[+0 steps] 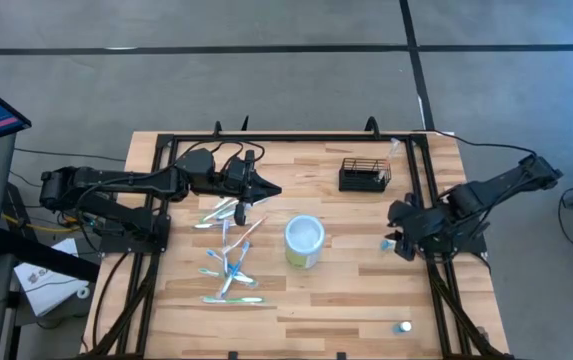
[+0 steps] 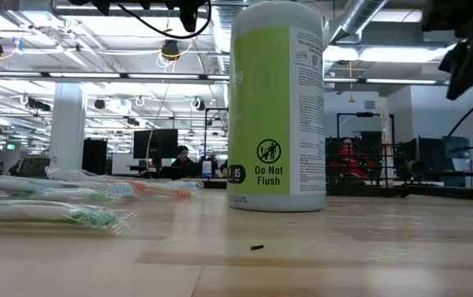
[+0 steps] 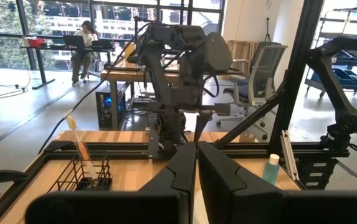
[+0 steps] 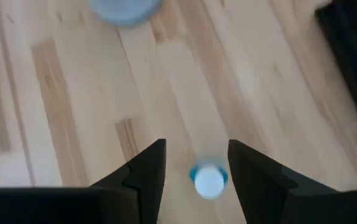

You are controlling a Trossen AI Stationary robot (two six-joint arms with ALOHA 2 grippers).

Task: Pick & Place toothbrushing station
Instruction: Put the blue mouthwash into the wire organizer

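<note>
My right jaws stand open above a small white-capped bottle at the bench's right edge. My left jaws are closed and empty, just left of centre. The toothbrushes lie left of the tub.

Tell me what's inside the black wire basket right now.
In the left wrist view, the black wire basket holds one orange-handled toothbrush leaning upright, plus something dark at the bottom that the mesh hides. From above, the basket otherwise looks mostly empty.
</note>
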